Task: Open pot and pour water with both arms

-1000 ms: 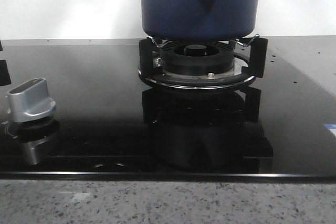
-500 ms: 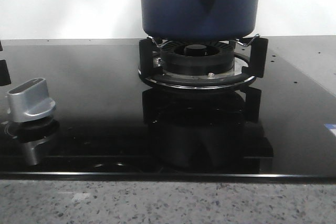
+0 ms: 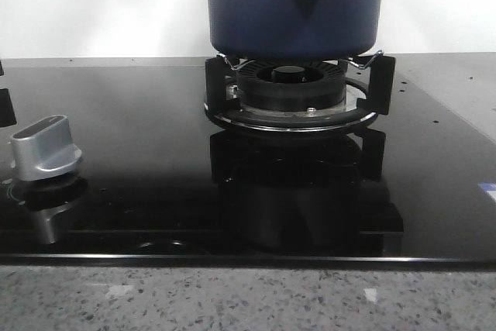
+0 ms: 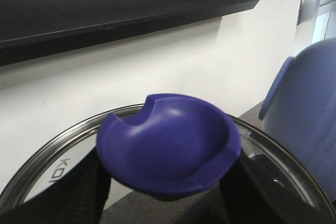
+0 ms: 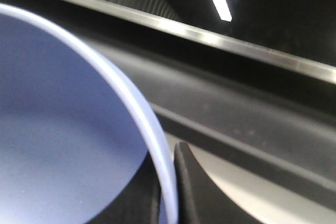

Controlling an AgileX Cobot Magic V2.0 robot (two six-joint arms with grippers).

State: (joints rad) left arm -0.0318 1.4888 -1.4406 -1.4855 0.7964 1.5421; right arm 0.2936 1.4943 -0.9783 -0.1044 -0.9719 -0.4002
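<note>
Two pincers busy. Left pincer [image 4: 163,203] clenched on blue knob [image 4: 169,142] of glass lid [image 4: 42,166], lid off, held beside pot [image 3: 294,5]. Pot above burner [image 3: 291,91], resting on stand. Right pincer [image 5: 169,192] pinches light blue rim [image 5: 131,103]. Risk: thin rim grip slips when tilting, water spills on stove glass [image 3: 132,137]; lid may knock pot wall.

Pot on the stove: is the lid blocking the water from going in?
Nothing visible does. The lid is off, held by its knob in the left gripper beside the pot. The pot's opening is out of view.
</note>
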